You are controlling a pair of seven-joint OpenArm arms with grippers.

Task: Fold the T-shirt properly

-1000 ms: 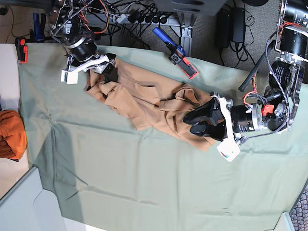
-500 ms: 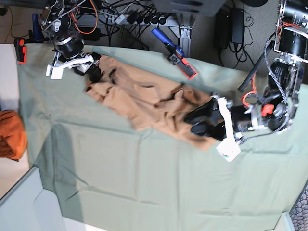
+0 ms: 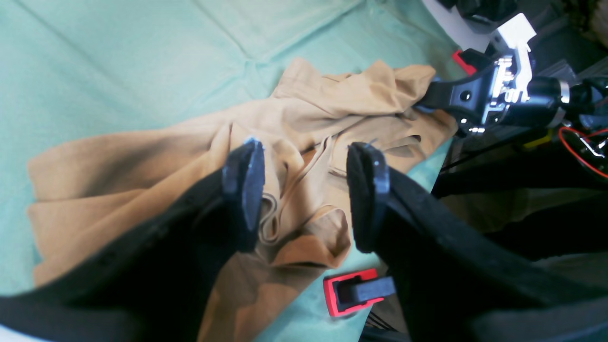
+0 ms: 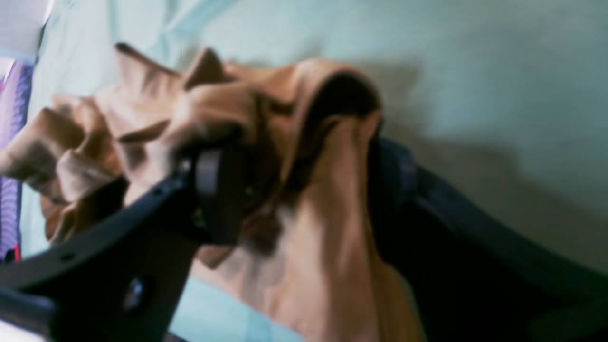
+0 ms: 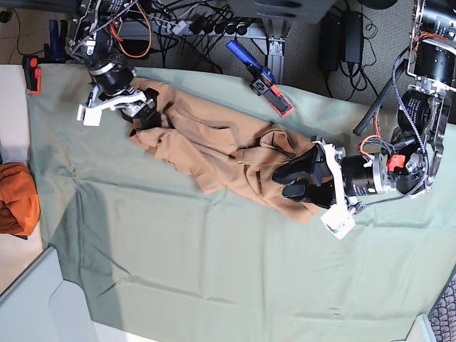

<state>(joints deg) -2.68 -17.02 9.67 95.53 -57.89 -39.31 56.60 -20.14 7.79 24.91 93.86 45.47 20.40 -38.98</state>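
While the plain light tan cotton T-shirt (image 5: 214, 146) lies bunched in a diagonal ridge on the pale green table cloth (image 5: 214, 263), we find both arms stationed at its opposite ends.

In the right wrist view, the right gripper (image 4: 294, 190) has a thick fold of the shirt between widely spread jaws; the picture is blurred, so we judge it a grasp rather than confirm one. The left gripper (image 3: 304, 190) stands released above the crumpled fabric near the collar, holding nothing. Risk: a grasp that takes several layers would drag the whole bundle rather than spread it, and a loose grasp could let the fold slip out. Only the base view shows the darker orange bundled cloth (image 5: 16, 198) at the table edge.
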